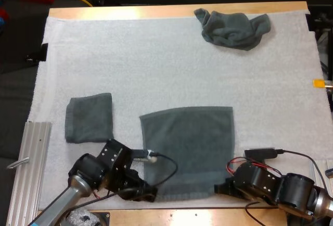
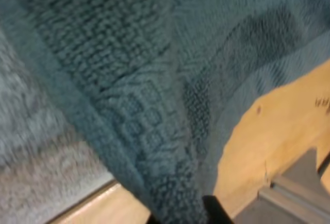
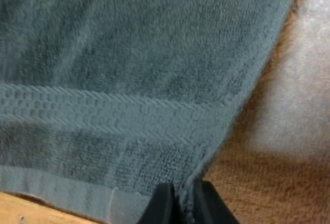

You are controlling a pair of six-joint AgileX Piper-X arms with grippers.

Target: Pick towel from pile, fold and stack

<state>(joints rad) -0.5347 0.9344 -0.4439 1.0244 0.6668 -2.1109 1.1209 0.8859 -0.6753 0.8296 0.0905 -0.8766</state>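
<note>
A dark grey-green towel (image 1: 190,148) is spread out, its near edge lifted off the white mat at the table's front. My left gripper (image 1: 147,192) is shut on the towel's near left corner (image 2: 175,203). My right gripper (image 1: 221,188) is shut on the near right corner (image 3: 183,195), with the fabric pinched between the black fingers (image 3: 161,203). A folded towel (image 1: 89,117) rests left of the spread one. A crumpled towel (image 1: 234,27) lies at the far right of the mat.
An aluminium rail (image 1: 26,168) runs along the mat's left side. The wooden table edge (image 1: 208,216) shows just below the spread towel. Open mat lies between the spread towel and the crumpled one.
</note>
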